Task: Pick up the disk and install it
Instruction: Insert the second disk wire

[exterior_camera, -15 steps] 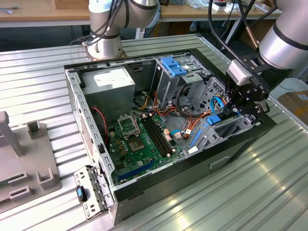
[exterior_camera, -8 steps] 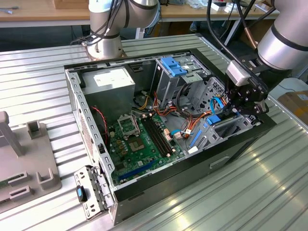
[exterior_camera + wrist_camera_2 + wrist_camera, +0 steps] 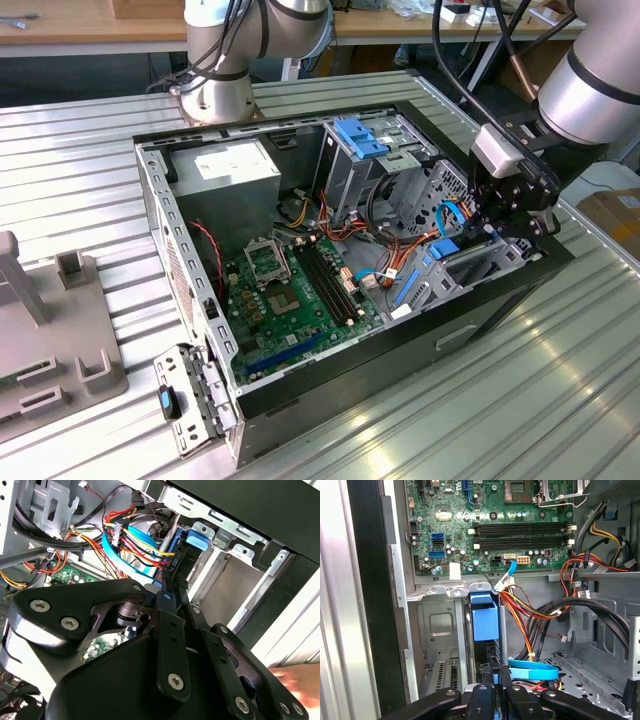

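The arm [image 3: 590, 90] is seen reaching in from the exterior view's right, its wrist bent downward. The gripper [image 3: 505, 215] is pointed down and lowered. In both wrist views its jaws are drawn close together.

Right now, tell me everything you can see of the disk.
The disk stands on edge in a grey metal drive bay at the case's front corner. In the first wrist view its bright blue plastic rail faces the camera, the dark body mostly hidden behind it. The gripper is closed beside its near edge. Red, yellow and orange wires pass close beside it.
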`<state>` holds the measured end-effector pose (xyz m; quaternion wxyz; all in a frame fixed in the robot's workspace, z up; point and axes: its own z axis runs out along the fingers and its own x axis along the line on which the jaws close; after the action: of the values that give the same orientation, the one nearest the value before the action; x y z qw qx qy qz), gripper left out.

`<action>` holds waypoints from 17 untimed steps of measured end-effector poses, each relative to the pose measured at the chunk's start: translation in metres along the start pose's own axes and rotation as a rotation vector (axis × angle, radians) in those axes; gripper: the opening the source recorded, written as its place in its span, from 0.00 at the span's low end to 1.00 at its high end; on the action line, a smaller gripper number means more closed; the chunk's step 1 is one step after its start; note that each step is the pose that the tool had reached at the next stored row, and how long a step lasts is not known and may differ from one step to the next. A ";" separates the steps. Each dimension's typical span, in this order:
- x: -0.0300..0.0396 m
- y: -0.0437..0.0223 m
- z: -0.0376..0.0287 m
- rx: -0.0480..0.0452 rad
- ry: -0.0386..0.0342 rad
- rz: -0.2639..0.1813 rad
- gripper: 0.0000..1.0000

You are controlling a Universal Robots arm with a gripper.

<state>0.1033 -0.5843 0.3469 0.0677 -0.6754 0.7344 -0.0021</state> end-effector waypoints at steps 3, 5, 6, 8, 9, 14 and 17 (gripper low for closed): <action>-0.0018 0.0005 0.0003 0.0000 0.0000 0.000 0.16; -0.0018 0.0005 0.0003 0.0001 0.0008 0.000 0.16; -0.0019 0.0005 0.0003 0.0002 0.0015 0.000 0.16; -0.0019 0.0005 0.0003 0.0004 0.0044 0.000 0.16; -0.0019 0.0005 0.0003 0.0004 0.0050 0.000 0.16; -0.0016 0.0008 0.0036 0.0015 0.0063 -0.001 0.16; -0.0014 0.0010 0.0050 0.0016 0.0055 -0.001 0.16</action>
<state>0.1029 -0.5825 0.3420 0.0662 -0.6755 0.7344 -0.0046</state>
